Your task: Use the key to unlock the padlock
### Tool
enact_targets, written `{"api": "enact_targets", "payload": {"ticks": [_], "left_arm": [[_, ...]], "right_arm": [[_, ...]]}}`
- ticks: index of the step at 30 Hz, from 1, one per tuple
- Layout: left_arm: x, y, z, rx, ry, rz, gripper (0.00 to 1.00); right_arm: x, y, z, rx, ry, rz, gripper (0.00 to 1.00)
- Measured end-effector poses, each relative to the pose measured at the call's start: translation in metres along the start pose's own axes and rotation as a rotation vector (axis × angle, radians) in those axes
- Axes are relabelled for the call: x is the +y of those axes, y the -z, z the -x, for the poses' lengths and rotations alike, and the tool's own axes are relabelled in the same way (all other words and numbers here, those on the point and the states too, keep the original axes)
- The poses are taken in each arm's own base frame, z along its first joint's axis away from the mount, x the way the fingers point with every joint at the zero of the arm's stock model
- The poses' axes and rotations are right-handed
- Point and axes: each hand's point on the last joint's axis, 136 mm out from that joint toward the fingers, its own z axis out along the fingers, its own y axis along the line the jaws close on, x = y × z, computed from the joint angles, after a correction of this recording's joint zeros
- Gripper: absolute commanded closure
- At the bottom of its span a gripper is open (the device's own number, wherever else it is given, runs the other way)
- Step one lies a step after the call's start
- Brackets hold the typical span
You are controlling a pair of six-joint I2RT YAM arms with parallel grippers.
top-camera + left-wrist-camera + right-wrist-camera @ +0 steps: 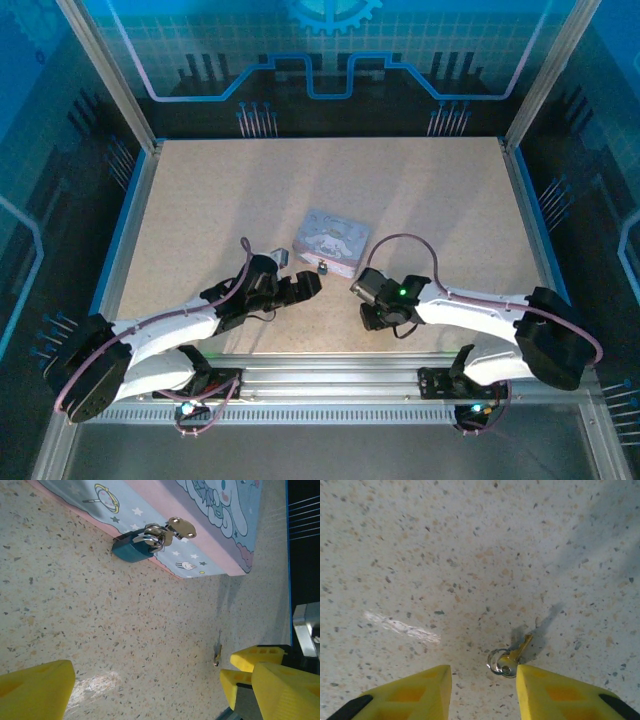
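Padlock [131,549] against tin [220,540]; key [519,649] just beyond half-open right claw [482,676]; left claw [150,685] wide.

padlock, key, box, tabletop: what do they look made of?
Padlock: teal-blue body, likely painted metal. The shackle is bright and silvery, with glints.
Key: brass-coloured metal on a silvery ring.
Box: smooth pastel print with crisp edges; tin or card, can't tell.
Tabletop: pale speckled stone-look surface with a slight sheen.

Both arms extend forward and angle inward, wrists low, grippers near each other. The left gripper [305,287] has its jaws spread wide. The right gripper [484,680] has its jaws partly apart.
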Motion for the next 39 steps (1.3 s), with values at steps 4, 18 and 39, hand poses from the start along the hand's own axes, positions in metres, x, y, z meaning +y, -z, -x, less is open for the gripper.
{"api": "enact_targets", "payload": {"ticks": [4,18,39], "left_arm": [[0.000,0.000,0.000,0.000,0.000,0.000,0.07],[0.000,0.000,0.000,0.000,0.000,0.001,0.07],[0.008,-0.006,-0.004,0.018,0.006,0.028,0.07]], "right_arm": [[-0.005,-0.003,-0.002,0.010,0.004,-0.029,0.62],[-0.009,-0.010,-0.006,0.034,0.012,-0.060,0.68],[-0.004,-0.018,-0.007,0.057,0.044,-0.071,0.78]]}}
